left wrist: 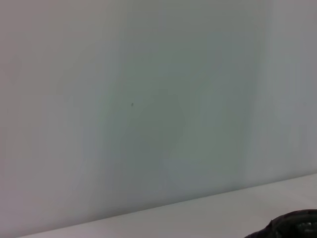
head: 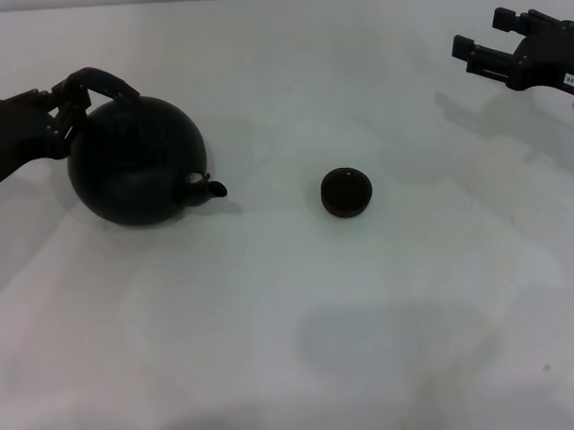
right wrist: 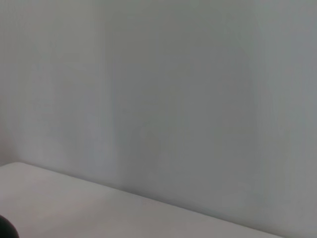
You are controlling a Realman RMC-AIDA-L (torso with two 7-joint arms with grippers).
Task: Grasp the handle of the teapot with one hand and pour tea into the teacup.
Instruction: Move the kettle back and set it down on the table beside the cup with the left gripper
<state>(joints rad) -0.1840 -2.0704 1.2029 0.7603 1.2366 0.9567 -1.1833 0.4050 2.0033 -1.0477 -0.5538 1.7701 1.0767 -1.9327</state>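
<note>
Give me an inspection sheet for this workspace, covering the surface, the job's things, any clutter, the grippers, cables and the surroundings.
Surface: plain white table, nothing spilled on it.
Teapot: black, on the robot's left side, spout pointing toward the teacup.
Handle: arched over the teapot's top, with the left gripper at it.
Teacup: small and dark, upright, apart from the teapot on its spout side; contents cannot be told.
Clutter: nothing seen.
Left gripper: at the handle, nearly closed around it.
Right gripper: open, far right, above the table, away from both things.
Cables: nothing seen.
Surroundings: blank pale wall behind the table.
</note>
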